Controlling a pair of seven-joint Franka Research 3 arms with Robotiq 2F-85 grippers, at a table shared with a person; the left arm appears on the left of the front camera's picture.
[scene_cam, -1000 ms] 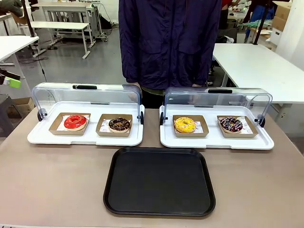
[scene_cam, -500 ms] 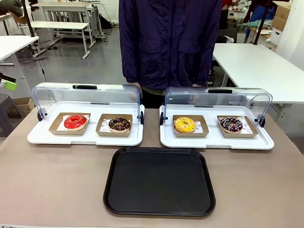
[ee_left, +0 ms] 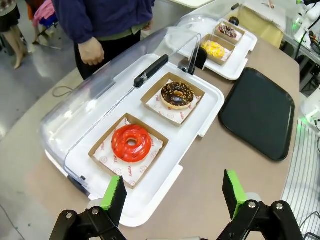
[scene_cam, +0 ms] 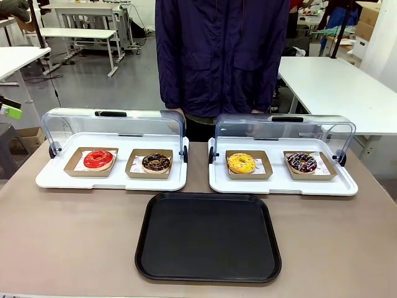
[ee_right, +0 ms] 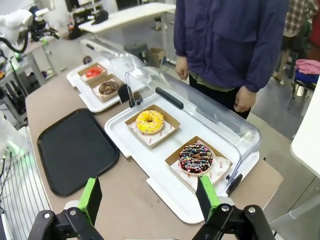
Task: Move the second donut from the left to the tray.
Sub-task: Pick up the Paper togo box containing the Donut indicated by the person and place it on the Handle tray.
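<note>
The second donut from the left, chocolate-iced with thin yellowish drizzle, sits in a small brown cardboard tray inside the left white display tray. The same donut lies well beyond my left gripper, which hangs open and holds nothing above that white tray's near corner. The black tray lies bare at the table's front middle. Over the right end of the table, my right gripper is open too, near the sprinkled donut. The drizzle donut shows far off.
A red donut sits left of the target; a yellow donut and the sprinkled one fill the right white tray. Both clear domed lids stand tipped back. A person in a dark jacket stands at the far side.
The green pad at the picture's left edge slid slightly left a second ago and has stayed put since. Donuts, trays and person are unmoved.
</note>
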